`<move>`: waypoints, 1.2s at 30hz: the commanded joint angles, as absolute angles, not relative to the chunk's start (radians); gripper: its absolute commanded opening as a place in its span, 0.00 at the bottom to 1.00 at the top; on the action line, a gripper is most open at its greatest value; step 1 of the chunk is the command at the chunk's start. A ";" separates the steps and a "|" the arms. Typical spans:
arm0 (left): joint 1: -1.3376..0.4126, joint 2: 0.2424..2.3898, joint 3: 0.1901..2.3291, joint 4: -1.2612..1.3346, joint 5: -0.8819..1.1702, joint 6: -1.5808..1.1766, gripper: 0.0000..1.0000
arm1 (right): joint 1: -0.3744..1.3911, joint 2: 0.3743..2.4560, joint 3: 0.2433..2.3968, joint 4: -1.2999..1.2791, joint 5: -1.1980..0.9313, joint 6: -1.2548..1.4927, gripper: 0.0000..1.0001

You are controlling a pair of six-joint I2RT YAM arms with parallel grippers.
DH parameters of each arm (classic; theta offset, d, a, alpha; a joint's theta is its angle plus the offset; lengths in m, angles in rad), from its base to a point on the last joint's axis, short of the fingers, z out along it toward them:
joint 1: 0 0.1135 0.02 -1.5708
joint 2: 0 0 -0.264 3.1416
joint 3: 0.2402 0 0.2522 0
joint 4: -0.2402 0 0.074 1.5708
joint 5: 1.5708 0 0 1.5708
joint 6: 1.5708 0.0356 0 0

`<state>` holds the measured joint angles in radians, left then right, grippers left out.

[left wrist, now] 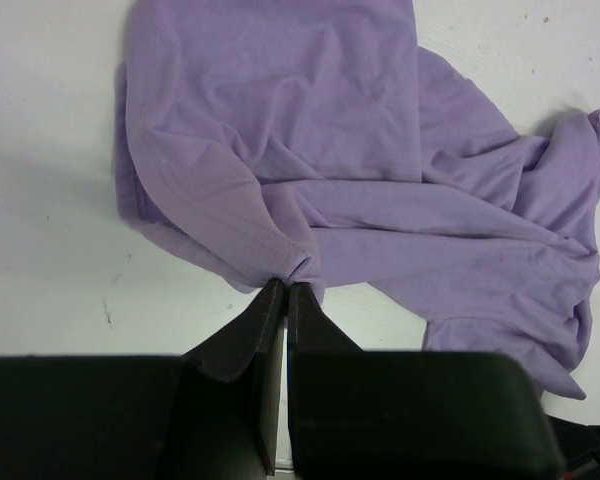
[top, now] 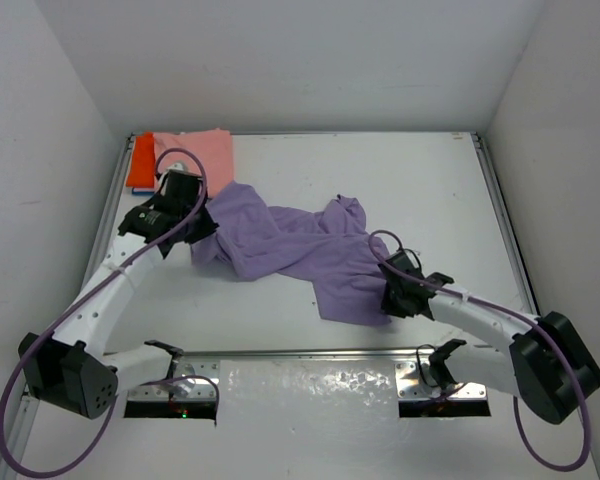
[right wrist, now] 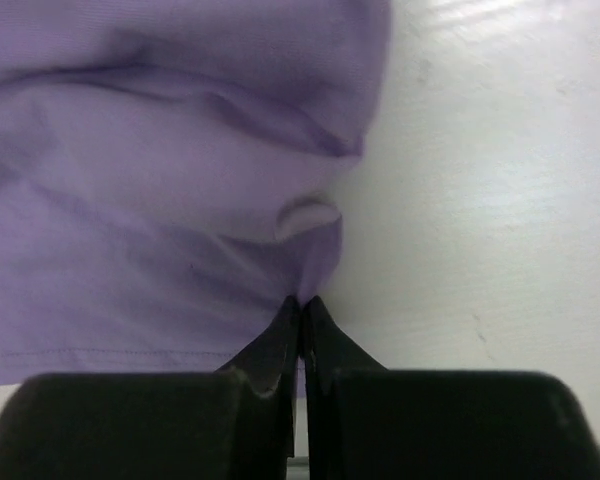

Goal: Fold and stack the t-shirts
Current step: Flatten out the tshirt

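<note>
The lavender-purple t-shirt lies crumpled across the middle of the table. My left gripper is shut on its left edge; in the left wrist view the jaws pinch a fold of the purple t-shirt at my left gripper's tips. My right gripper is shut on the shirt's near right corner, with the cloth bunched up at my right gripper's tips. A folded salmon-pink t-shirt lies at the back left, and a folded orange-red t-shirt beside it.
White walls enclose the white table on three sides. A metal rail runs along the near edge by the arm bases. Purple cables loop round both arms.
</note>
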<state>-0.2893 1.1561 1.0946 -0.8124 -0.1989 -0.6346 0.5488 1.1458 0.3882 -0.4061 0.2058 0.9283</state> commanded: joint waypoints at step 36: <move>-0.310 1.023 2.074 -1.055 -0.141 -0.880 0.00 | 0.407 0.893 2.008 -0.913 0.925 0.436 0.00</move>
